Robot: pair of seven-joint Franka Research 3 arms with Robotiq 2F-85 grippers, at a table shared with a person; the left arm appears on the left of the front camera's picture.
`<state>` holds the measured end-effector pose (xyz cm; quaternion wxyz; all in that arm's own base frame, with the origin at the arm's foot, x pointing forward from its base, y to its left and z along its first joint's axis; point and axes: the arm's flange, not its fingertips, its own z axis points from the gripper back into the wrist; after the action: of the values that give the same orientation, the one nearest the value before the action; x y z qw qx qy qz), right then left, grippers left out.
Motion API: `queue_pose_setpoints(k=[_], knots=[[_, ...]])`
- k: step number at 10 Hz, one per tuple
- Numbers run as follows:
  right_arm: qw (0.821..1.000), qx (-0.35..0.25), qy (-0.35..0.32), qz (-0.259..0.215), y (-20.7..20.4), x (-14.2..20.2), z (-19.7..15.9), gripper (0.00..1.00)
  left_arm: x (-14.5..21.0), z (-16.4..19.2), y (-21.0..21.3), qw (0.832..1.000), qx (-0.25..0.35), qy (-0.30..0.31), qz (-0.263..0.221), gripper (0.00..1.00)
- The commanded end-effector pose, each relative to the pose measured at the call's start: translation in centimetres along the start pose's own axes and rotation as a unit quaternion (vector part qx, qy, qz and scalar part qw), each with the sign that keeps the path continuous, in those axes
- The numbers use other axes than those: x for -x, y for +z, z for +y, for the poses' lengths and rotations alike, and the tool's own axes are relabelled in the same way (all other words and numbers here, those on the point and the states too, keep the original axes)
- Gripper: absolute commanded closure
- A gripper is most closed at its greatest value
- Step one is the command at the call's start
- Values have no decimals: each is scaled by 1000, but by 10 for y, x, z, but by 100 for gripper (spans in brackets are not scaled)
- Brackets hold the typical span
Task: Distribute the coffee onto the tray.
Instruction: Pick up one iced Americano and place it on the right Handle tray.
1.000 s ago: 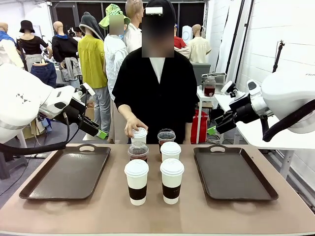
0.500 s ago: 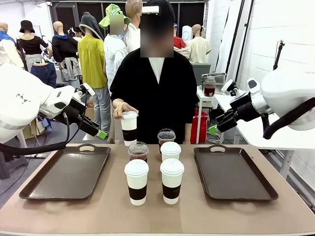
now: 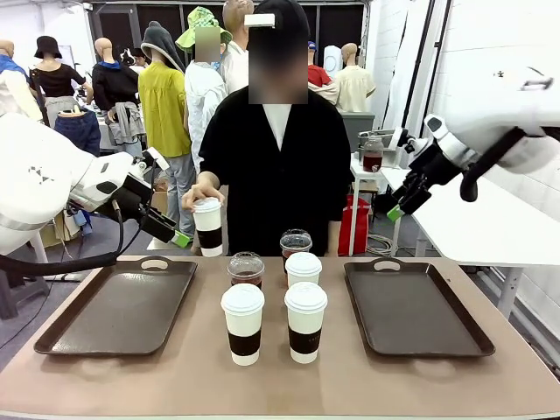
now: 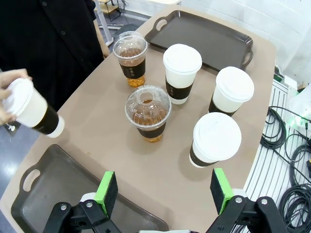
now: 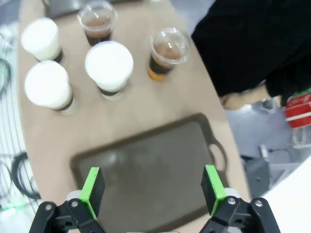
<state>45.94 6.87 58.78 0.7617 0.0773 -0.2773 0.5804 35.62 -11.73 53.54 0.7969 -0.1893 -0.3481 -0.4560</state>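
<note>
Five cups stand mid-table: two clear dome-lidded cups of brown drink and three white lidded cups with brown sleeves. The person's hand holds another white sleeved cup in the air, above the far edge near the left tray. My left gripper hangs open just left of that cup; in its wrist view the held cup sits at the left, beyond the open left gripper. My right gripper is open, high above the right tray, which lies bare under the open right gripper.
Both dark trays are bare, one on each side of the cup cluster. The person stands at the far edge, in a black top. Cables lie on the floor beside the table. A white side table stands at the right.
The person lifted one white cup off the table and carried it to the picture's left, toward my left gripper. My right arm rose and tilted its gripper downward. The left arm held still.
</note>
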Motion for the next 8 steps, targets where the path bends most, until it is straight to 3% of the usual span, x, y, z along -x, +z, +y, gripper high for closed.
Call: queue_pose_setpoints(k=[1, 4, 8], knots=[[995, 37, 66, 64, -7, -14, -38, 0, 0, 2, 2, 1000, 6, -2, -3, 0], [987, 5, 110, 119, -42, -12, -75, 0, 0, 2, 2, 1000, 6, -2, -3, 0], [981, -48, 114, 150, -83, 3, -84, 0, 0, 2, 2, 1000, 6, -2, -3, 0]])
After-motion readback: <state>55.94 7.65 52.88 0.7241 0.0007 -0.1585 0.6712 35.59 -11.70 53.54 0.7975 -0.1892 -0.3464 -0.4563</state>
